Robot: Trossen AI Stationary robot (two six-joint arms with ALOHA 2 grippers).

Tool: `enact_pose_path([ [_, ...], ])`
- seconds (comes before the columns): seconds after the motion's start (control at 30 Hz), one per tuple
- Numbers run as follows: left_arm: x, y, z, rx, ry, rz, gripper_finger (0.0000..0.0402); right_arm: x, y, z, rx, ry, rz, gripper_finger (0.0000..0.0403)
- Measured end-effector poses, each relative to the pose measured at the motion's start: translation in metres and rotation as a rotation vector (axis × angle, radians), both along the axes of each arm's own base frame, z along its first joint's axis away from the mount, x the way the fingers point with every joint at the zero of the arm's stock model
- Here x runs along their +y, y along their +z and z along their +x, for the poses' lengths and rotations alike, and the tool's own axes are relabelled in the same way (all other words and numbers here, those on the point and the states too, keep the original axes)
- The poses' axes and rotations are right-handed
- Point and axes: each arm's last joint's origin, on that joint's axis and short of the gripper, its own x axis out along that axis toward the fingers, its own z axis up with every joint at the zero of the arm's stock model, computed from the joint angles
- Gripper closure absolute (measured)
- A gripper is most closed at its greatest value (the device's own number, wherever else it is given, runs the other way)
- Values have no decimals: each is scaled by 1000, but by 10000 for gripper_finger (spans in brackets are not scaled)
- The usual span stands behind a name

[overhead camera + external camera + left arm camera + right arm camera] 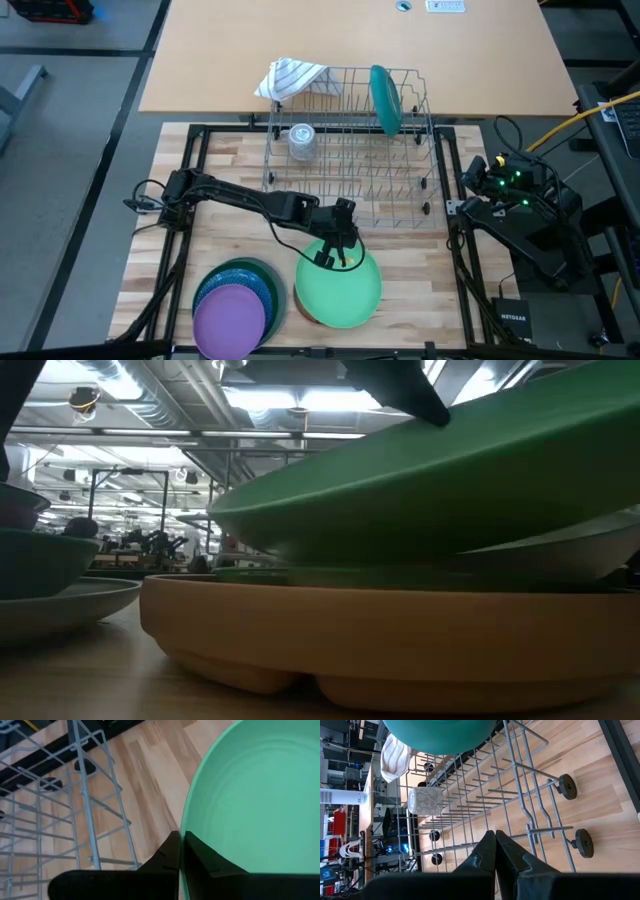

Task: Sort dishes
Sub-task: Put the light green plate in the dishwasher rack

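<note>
One teal plate [385, 98] racked; left gripper [340, 249] jaws clamped on one green plate [340, 288]; right jaws together.

Wire rack [350, 150] fills the table's [230, 235] middle-back; teal plate [384, 98] stands upright in its right rear, glass [301, 140] lies at left, cloth [292, 78] hangs off the back-left corner. Rack slots between them are free. Left arm [240, 196] crosses the strip in front of the rack. Front edge is taken by the plate stack [238, 302] and green plate [340, 290]. Bare wood is left of the rack and at front right. Right arm [520, 215] is parked off the right edge.
</note>
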Motion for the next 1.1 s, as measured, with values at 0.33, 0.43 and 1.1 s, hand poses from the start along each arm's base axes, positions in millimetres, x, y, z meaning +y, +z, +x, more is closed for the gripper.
enact_pose_path([
  [0.33, -3, 6, -2, 17, -6, -14, 401, 0, 0, 0, 1, 3, 3, 400],
  [0.43, -7, 7, -6, 41, -5, -40, 401, 0, -1, 0, 5, 4, 5, 400],
  [1.1, 6, 106, -48, -302, 85, -39, 401, 1, -2, -1, 29, 19, 1, 400],
])
